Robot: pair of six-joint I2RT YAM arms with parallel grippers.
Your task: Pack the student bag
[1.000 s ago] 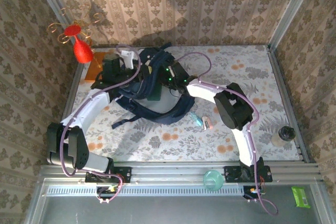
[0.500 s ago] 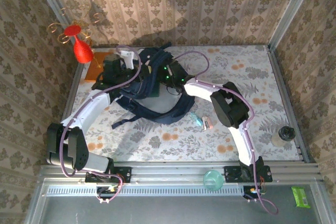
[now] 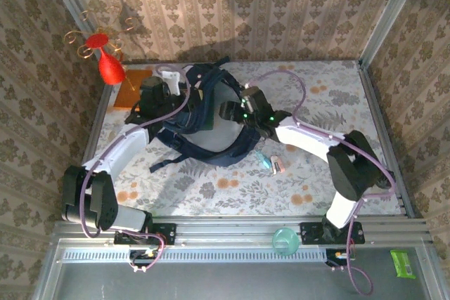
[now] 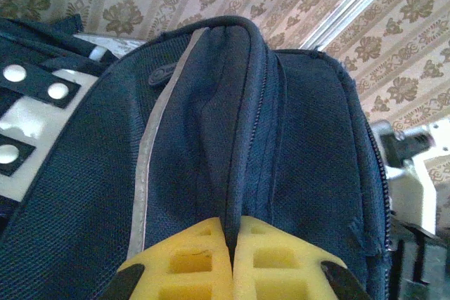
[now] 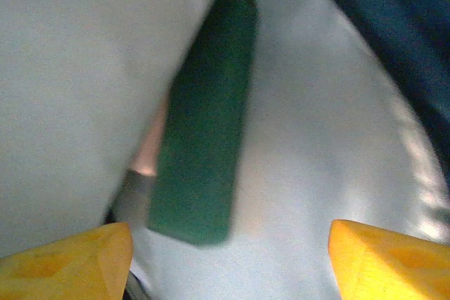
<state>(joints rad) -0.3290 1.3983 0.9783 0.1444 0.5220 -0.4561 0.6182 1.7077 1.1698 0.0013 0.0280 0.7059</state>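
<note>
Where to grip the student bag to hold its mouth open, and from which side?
Pinch the raised fabric fold beside the zipper on the student bag, coming from the left arm's side, where the left gripper is shut on it. That fold stands thin and upright, so the pads close across it.

The left gripper point(image 4: 232, 228) has its yellow jaws pressed together on a raised fold of the student bag point(image 4: 302, 145), beside a zipper line point(image 4: 247, 138). A pale reflective stripe point(image 4: 150, 166) runs left of the fold.
</note>
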